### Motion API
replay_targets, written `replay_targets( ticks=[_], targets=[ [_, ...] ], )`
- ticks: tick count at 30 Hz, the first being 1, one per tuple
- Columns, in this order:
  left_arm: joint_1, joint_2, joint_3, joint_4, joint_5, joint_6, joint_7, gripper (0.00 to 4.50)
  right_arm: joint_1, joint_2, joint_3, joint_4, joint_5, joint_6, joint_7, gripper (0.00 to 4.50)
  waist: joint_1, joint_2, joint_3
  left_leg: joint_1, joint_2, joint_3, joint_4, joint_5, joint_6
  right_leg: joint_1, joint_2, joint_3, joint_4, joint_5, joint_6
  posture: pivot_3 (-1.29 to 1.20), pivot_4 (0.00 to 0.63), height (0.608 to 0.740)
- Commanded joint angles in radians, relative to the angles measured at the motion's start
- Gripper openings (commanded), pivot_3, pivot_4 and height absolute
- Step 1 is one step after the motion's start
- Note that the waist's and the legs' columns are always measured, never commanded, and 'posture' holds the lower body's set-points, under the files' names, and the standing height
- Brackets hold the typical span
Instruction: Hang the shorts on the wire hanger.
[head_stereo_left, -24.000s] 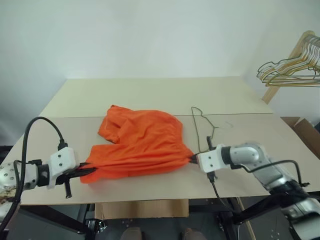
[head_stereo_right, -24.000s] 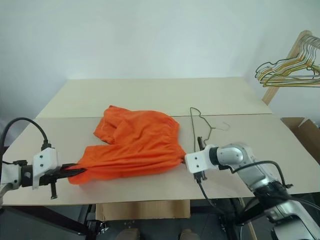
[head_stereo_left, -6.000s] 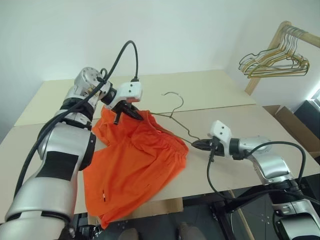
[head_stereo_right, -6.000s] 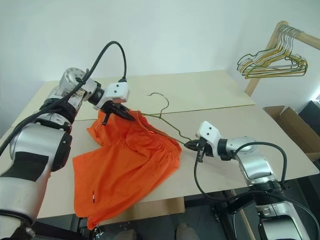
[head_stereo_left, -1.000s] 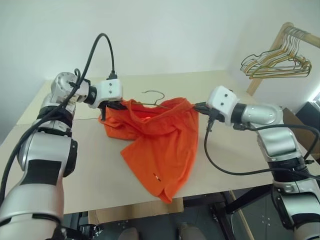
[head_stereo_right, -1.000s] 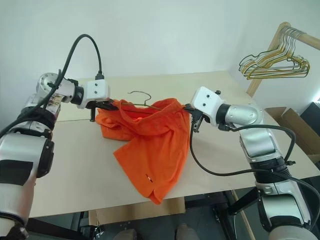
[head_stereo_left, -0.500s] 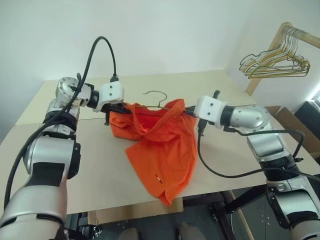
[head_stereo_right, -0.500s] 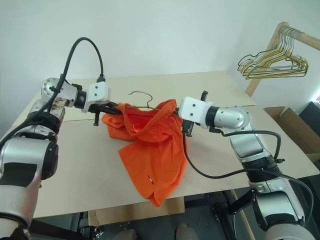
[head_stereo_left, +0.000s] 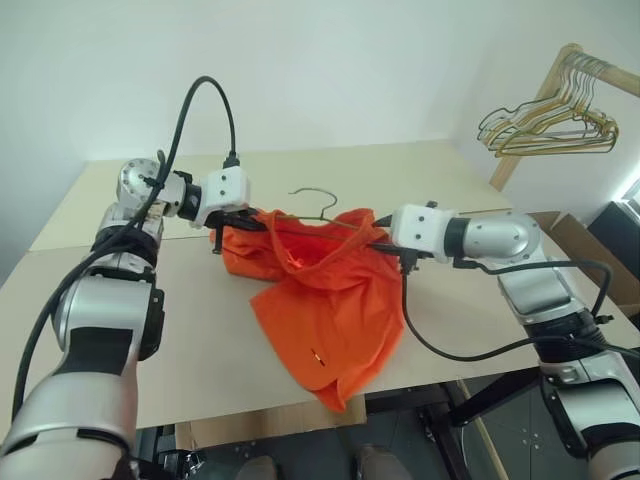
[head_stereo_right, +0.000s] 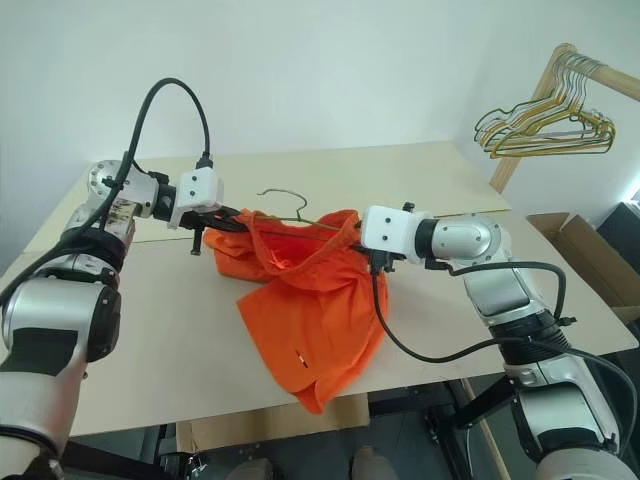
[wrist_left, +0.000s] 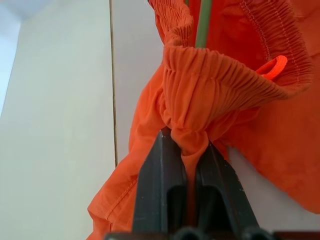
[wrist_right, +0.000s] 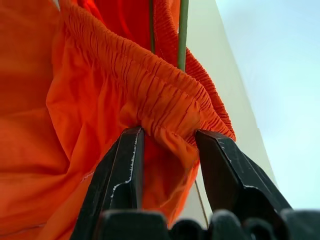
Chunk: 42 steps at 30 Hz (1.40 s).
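Note:
The orange shorts (head_stereo_left: 330, 290) hang above the table between my two grippers, one leg drooping toward the table's front edge. The wire hanger (head_stereo_left: 318, 196) runs inside the gathered waistband, its hook poking up behind the fabric; its green wire (wrist_left: 203, 25) shows inside the band, and again in the right wrist view (wrist_right: 183, 30). My left gripper (wrist_left: 185, 137) is shut on a bunched fold of the waistband at the shorts' left end (head_stereo_left: 248, 215). My right gripper (wrist_right: 167, 137) is at the shorts' right end (head_stereo_left: 380, 238), its fingers (wrist_right: 130, 165) spread apart with the waistband lying loosely between them.
The beige table (head_stereo_left: 450, 180) stretches behind and to both sides of the shorts. A wooden rack with a bunch of golden and dark hangers (head_stereo_left: 545, 120) stands at the far right. A cardboard box (head_stereo_left: 585, 245) sits on the floor beyond the table's right edge.
My right gripper's fingers have spread apart from shut, and that hand has come higher. The shorts' right end sags a little. The left gripper keeps its grip.

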Motion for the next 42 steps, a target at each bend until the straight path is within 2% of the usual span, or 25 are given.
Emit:
replay_targets(
  ticks=[1,10,13,17,21,25,28,33,36,42],
  targets=[
    [-0.011,-0.006,0.028,-0.047,-0.041,-0.017,-0.021,0.00,-0.023,0.009,-0.044,0.000,0.041,0.037,0.008,1.98,0.000,0.000,0.000,0.000,0.000,0.000,0.000,0.000,0.000,0.000,0.000,0.000,0.000,0.000,0.000,-0.02,0.000,0.740],
    [-0.005,-0.025,0.052,-0.056,-0.067,-0.026,-0.017,0.00,-0.038,0.026,-0.036,-0.005,0.065,0.118,0.029,1.98,0.000,0.000,0.000,0.000,0.000,0.000,0.000,0.000,0.000,0.000,0.000,0.000,0.000,0.000,0.000,-0.02,0.000,0.740],
    [-0.003,-0.027,0.052,-0.056,-0.071,-0.026,-0.014,0.00,-0.039,0.031,-0.038,-0.008,0.065,0.133,0.025,1.41,0.000,0.000,0.000,0.000,0.000,0.000,0.000,0.000,0.000,0.000,0.000,0.000,0.000,0.000,0.000,-0.02,0.000,0.740],
    [0.003,-0.025,0.049,-0.053,-0.066,-0.024,0.005,0.00,-0.047,0.040,-0.043,-0.010,0.067,0.152,0.013,0.05,0.000,0.000,0.000,0.000,0.000,0.000,0.000,0.000,0.000,0.000,0.000,0.000,0.001,0.000,0.000,-0.02,0.000,0.740],
    [0.003,-0.023,0.050,-0.052,-0.070,-0.022,-0.001,0.00,-0.046,0.039,-0.042,-0.010,0.056,0.147,0.009,0.02,0.000,0.000,0.000,0.000,0.000,0.000,0.000,0.000,0.000,0.000,0.000,0.000,0.001,0.000,0.000,-0.01,0.000,0.740],
    [-0.008,-0.005,0.053,-0.051,-0.075,-0.025,-0.032,1.03,-0.040,0.031,-0.054,-0.011,0.068,0.165,0.016,0.00,0.000,0.000,0.000,0.000,0.000,0.000,0.000,0.000,0.000,0.000,0.000,0.000,0.001,0.000,0.000,-0.01,0.000,0.740],
    [-0.030,0.015,0.073,-0.042,-0.083,-0.012,-0.021,2.00,-0.030,0.010,-0.083,-0.020,0.104,0.182,0.041,0.00,-0.001,0.000,0.000,0.000,0.000,0.000,0.000,0.000,0.000,0.000,0.000,0.000,0.001,0.000,0.000,-0.01,0.000,0.740],
    [-0.053,0.062,0.077,-0.030,-0.063,-0.016,0.005,3.56,-0.011,-0.062,-0.168,-0.037,0.207,0.215,0.115,0.00,0.001,0.000,0.000,0.000,0.000,0.000,0.000,0.000,0.000,0.000,0.000,0.000,0.000,0.000,0.000,-0.02,0.000,0.740],
    [-0.066,0.071,0.123,-0.014,-0.097,0.041,0.054,4.49,-0.008,-0.120,-0.232,-0.025,0.278,0.212,0.177,0.00,0.004,0.000,0.000,0.000,0.000,0.000,0.000,0.000,0.000,0.000,0.000,0.000,0.000,0.000,0.000,-0.03,0.000,0.740],
    [-0.091,0.071,0.219,-0.008,-0.230,0.317,-0.119,4.49,-0.031,-0.196,-0.314,0.018,0.415,0.219,0.319,0.00,-0.002,0.000,0.000,0.000,0.000,0.000,0.000,0.000,0.000,0.000,0.000,-0.001,0.000,0.000,0.000,-0.05,0.000,0.740]
  ],
)
